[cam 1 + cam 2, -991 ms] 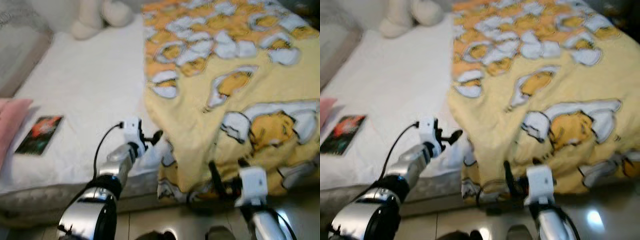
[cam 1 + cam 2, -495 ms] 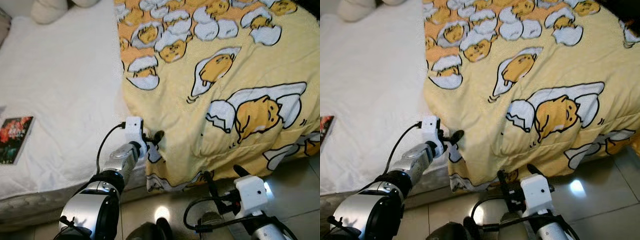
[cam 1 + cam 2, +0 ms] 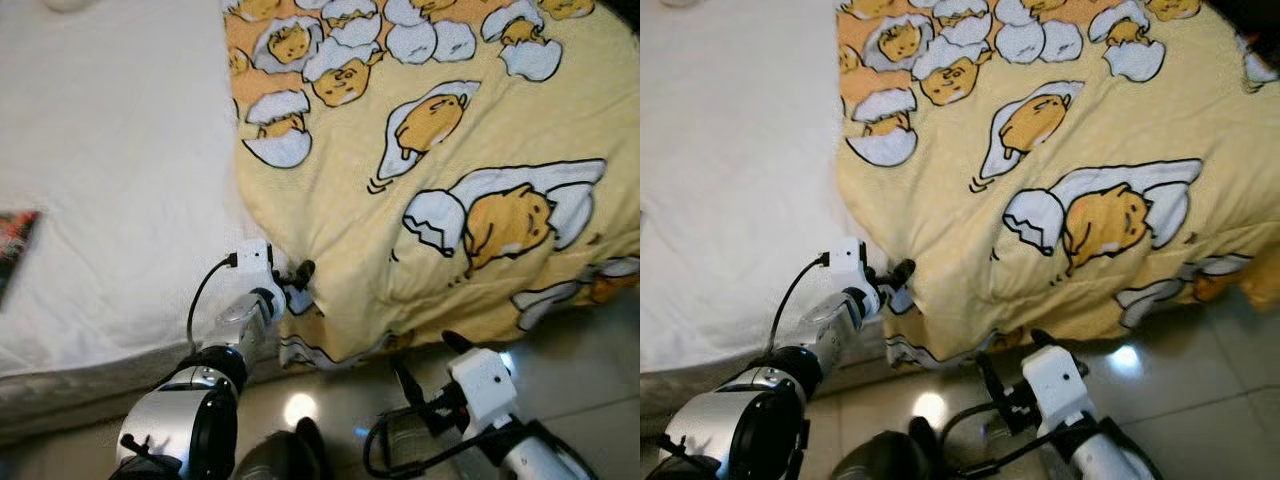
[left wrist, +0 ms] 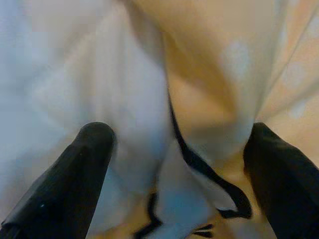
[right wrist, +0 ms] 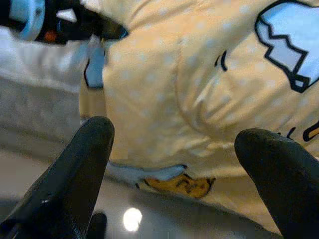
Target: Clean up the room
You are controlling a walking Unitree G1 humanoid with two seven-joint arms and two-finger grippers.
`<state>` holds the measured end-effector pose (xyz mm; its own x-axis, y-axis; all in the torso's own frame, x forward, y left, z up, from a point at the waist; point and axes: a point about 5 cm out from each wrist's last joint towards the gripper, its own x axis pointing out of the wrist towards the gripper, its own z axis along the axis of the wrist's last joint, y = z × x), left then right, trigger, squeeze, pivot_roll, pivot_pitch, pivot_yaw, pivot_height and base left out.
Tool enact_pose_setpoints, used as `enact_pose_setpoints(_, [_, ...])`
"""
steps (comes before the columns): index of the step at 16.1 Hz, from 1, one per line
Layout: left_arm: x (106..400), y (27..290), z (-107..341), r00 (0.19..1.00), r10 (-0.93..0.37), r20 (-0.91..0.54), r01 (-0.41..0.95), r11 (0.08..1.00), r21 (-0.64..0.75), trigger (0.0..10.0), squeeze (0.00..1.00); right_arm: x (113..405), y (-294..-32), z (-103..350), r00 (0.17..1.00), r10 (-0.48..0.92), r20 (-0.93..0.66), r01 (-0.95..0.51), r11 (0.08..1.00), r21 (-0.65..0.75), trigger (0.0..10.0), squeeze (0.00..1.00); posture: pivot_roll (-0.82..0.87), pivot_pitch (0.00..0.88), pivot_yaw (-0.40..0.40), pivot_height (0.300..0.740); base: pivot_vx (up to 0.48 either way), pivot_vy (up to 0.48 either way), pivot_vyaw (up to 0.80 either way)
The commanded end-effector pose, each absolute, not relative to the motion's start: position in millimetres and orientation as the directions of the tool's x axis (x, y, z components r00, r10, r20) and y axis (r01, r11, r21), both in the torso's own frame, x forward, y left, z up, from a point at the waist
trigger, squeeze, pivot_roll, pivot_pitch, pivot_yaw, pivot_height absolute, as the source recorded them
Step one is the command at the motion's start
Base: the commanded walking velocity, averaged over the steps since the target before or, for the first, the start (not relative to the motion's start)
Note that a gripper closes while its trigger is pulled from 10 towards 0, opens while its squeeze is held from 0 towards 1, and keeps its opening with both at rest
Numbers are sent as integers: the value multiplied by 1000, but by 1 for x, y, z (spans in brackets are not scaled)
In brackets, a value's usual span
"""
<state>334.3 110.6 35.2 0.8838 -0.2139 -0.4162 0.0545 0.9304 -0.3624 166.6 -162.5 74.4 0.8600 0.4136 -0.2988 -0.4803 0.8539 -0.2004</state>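
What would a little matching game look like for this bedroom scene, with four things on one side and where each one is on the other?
Things:
1. yellow blanket
2. left pincer
3. right pincer
4. book

Places:
A. high over the tiled floor, in front of the blanket's hanging edge
B. at the far left, flat on the white sheet
C. spread over the right part of the bed
D. at the blanket's corner, by the bed's edge

Pairs: 1-C, 2-D, 3-A, 4-B

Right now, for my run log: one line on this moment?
left gripper: open at blanket edge | right gripper: open, high over floor
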Motion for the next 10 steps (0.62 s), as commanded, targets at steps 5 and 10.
enact_pose_setpoints(5, [316,97,15,867,-173,-467,-36,914,-405,10000,0,182,-186,80,818,449,-359,-538,818,-203,10000,0,-421,192,-11,740,0,0,0])
enact_pose_setpoints(10, [300,113,-1,882,-53,-468,-216,838,-502,0,0,204,-171,80,777,528,-343,-605,776,-178,10000,0,-327,168,-55,740,0,0,0])
